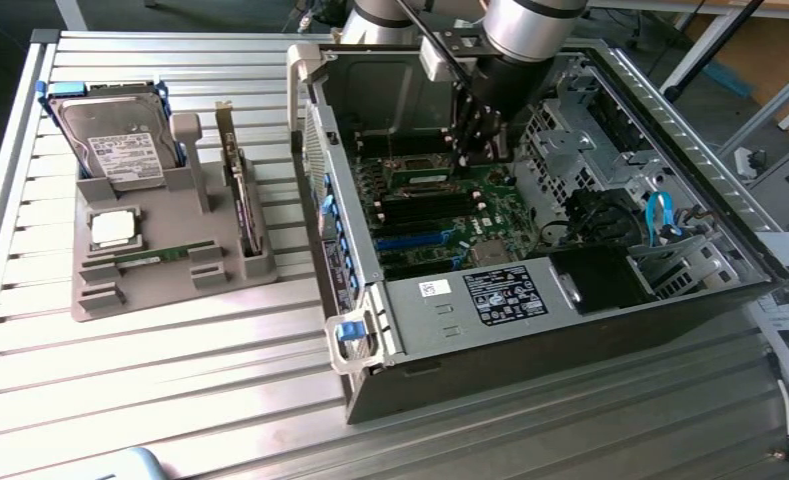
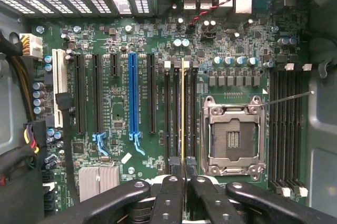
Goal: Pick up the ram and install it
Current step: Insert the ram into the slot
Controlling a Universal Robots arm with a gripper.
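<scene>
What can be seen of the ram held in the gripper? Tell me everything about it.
The ram shows edge-on in the wrist view as a thin, straight, yellowish strip, so its faces, chips and label are hidden. It stands on edge, clamped on both faces by the shut black gripper. It runs in line with one of the black memory slots beside the empty processor socket. Whether it is seated there cannot be told.
</scene>
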